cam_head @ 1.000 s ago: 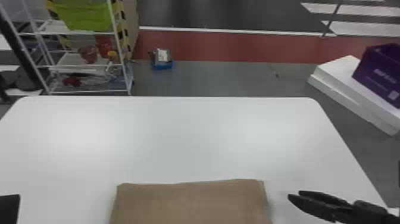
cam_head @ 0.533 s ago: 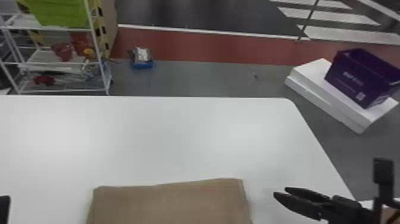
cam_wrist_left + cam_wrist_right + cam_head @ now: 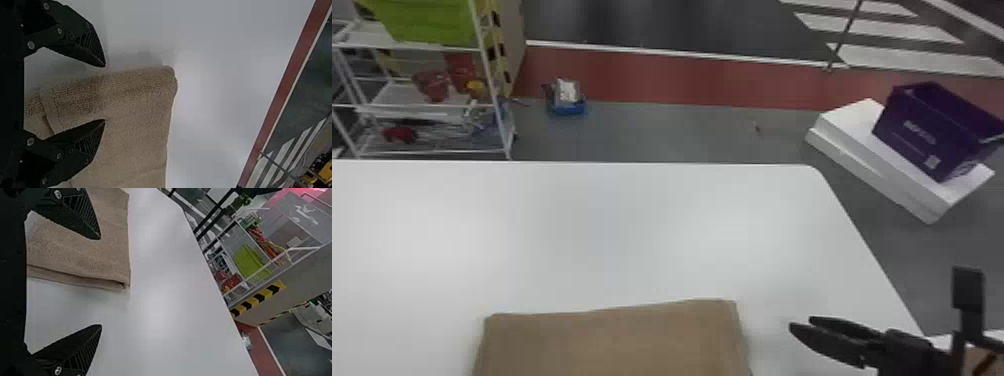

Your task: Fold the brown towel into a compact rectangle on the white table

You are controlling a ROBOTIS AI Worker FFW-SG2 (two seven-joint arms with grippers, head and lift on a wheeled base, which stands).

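Towel: brown towel (image 3: 617, 345) flat on the white table (image 3: 612, 225), at the near side of my head view, with stacked layers along its sides; I read it as partly folded.
Right gripper to towel: from the right gripper (image 3: 801, 322), the towel lies to the left, a strip of table showing between them from above; in its wrist view one finger overlaps the cloth and the other is over bare table, with the layered edge (image 3: 78, 278) between.
Left gripper to towel: the left gripper (image 3: 105, 93) is at the towel's left side, the thick edge running between its fingers, so the cloth extends rightward from it.
Grip: both sets of fingers are well apart, and I have hold of nothing with either.
Nearer arm: too close for me to call; each is beside its own side edge.
Long axis: the far edge runs left to right, but I can't tell whether that is the longer way.
Next move: I'd judge each gripper has to come in on its own side edge before closing.
Cut off: the towel's near part, below my head view.
Hard to make out: fingertip height over the cloth, and how many layers there are.
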